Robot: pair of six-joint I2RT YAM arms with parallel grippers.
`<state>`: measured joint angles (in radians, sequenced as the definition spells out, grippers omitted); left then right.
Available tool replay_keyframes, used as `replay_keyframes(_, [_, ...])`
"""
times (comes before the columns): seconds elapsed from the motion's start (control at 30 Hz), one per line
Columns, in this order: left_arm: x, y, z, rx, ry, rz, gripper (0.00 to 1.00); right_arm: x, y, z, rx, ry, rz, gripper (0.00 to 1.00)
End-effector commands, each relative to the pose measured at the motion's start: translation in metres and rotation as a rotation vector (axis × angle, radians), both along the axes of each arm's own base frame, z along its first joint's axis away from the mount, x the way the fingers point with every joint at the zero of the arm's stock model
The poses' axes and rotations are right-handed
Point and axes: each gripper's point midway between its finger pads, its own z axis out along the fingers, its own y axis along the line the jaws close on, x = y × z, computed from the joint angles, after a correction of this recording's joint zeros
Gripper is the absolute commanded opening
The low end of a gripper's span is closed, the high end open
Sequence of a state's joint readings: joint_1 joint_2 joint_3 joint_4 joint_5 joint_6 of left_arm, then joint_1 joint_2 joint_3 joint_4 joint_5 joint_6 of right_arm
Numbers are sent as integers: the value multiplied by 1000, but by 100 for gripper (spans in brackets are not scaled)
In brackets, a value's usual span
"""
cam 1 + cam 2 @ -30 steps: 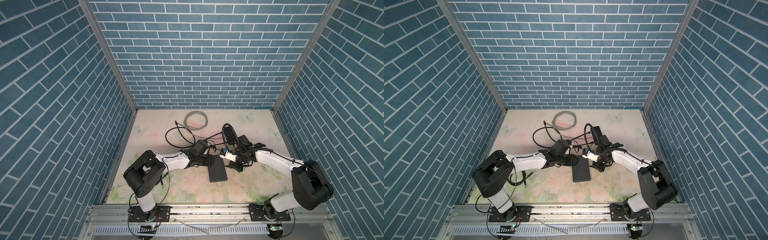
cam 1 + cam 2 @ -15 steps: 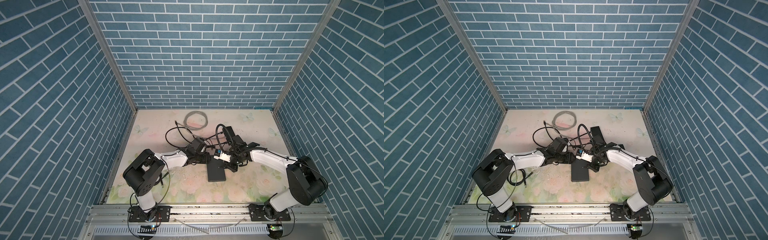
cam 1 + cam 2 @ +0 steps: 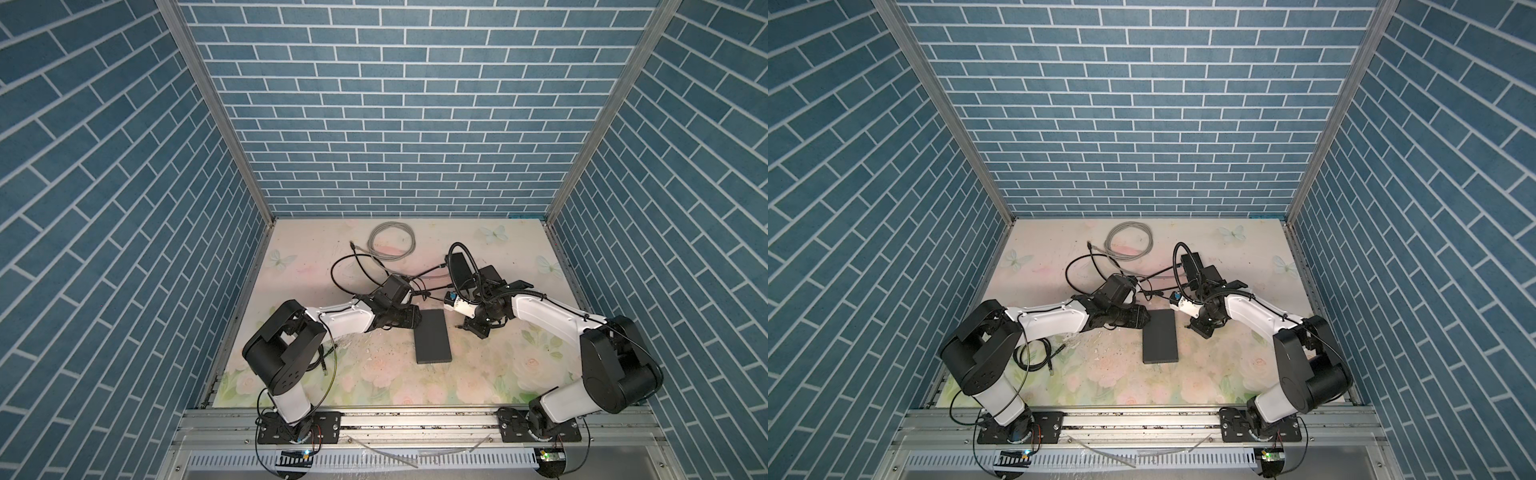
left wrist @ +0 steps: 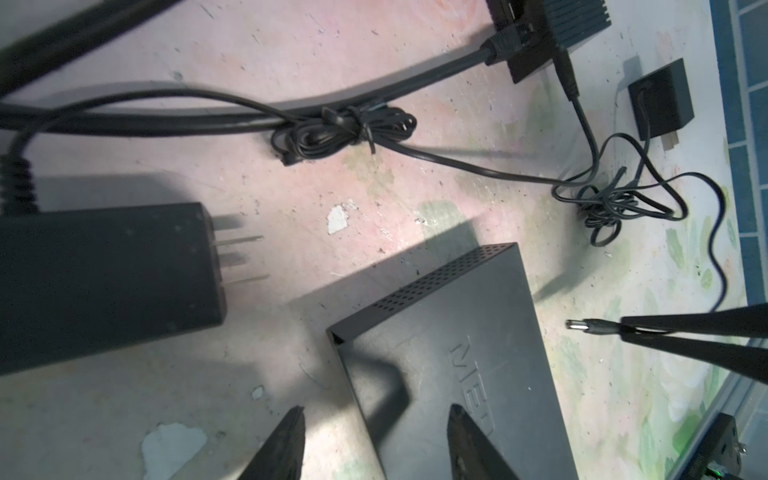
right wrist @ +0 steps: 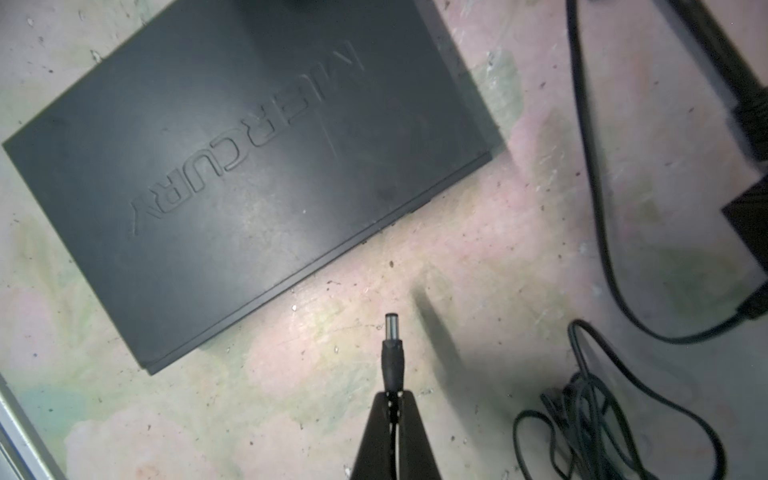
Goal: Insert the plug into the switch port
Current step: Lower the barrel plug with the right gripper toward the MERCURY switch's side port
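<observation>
Top views first: nearest to the front rail (image 3: 415, 419) you see the black Mercury network switch (image 3: 432, 340) lying flat on the floral table mat (image 3: 374, 382), its long sides running away from you. At its far left corner stands your left gripper (image 4: 376, 415), with the jaws apart and holding nothing: in the left wrist view one finger (image 4: 467, 440) is over the lid of the switch and the other is over the mat just beside it; whether they touch anything, you cannot tell. On the right of the switch, near its far end, your right gripper (image 5: 393, 397) is closed on the barrel plug (image 5: 392, 353), pinching it at the cable end, so the metal tip sticks out free. The tip points at the long side of the switch but is apart from it, with bare mat between. A black power adapter (image 4: 104, 282) with two flat prongs lies close to the left gripper. Farther back the thin black cable (image 4: 611, 208) of the plug lies in a loose tangle, and a small black adapter (image 4: 660, 99) sits near it. Farthest, near the back wall (image 3: 395, 124), a grey coiled cable (image 3: 392, 241) lies right beside the black cables.
</observation>
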<state>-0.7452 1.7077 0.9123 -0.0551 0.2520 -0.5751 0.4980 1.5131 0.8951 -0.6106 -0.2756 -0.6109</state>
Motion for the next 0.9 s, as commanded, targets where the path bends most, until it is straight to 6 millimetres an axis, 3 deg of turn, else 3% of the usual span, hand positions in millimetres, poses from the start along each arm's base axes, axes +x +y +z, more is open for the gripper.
replay_keyframes(0.0, [-6,-7,2,-2,8,-34,56,-4,18,7,39,-23,94,0])
replay_keyframes(0.3, [-9,0,0,10,1,-20,57,-10,44,3,25,-36,193,0])
replay_keyframes(0.7, [1,38,3,79,-20,39,58,-23,115,23,185,-48,327,0])
replay_keyframes(0.87, [9,64,5,97,-20,83,58,-25,111,14,168,-45,325,0])
